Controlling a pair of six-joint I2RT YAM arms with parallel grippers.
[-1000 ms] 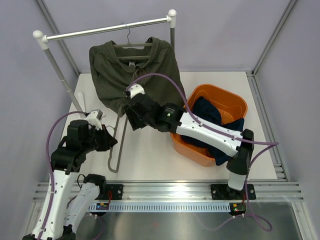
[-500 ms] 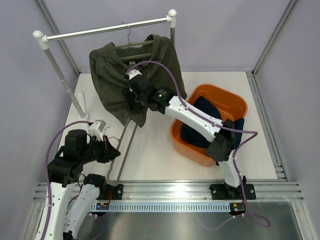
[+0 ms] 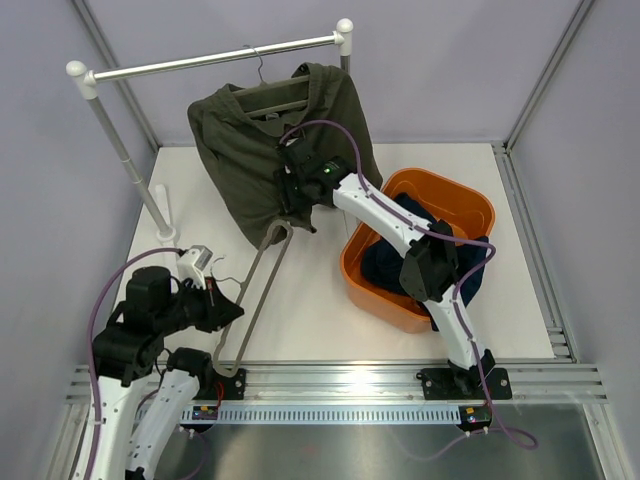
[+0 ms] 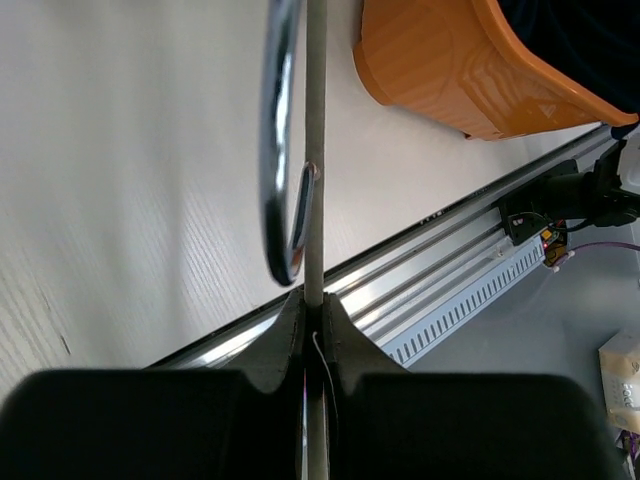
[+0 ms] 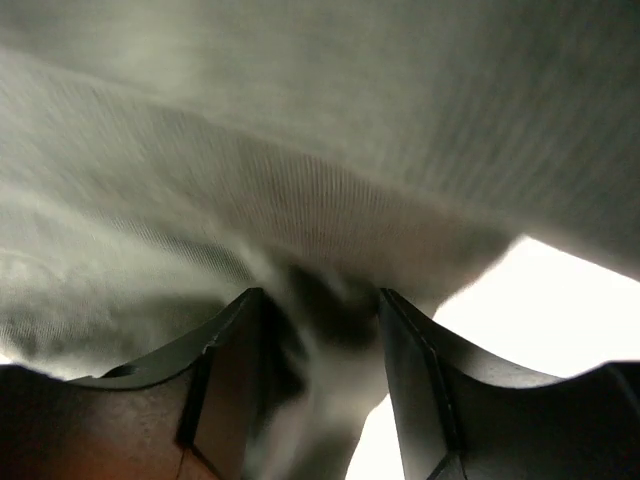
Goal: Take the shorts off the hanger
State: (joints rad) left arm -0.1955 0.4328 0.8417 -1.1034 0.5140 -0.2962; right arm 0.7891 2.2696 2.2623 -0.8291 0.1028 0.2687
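The left gripper (image 4: 312,308) is pinched tight on a thin grey bar (image 4: 316,120), which runs ahead of it over the tabletop (image 4: 120,150). The right gripper (image 5: 318,300) nips a bunched fold of the shorts (image 5: 300,120); the rest drapes ahead of it from the hanger (image 3: 264,96).

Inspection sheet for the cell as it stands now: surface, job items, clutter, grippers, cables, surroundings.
Surface: white table, no spills seen.
Job's things: the shorts draped on the hanger, which is hooked on the rack rail.
Clutter: orange basket holding dark blue clothes.
Grippers: right gripper closed on bunched shorts fabric; left gripper shut on the thin bar of another hanger.
Cables: a purple cable loops over each arm; the right arm's crosses in front of the shorts.
Surroundings: grey walls; aluminium rail at the near edge.
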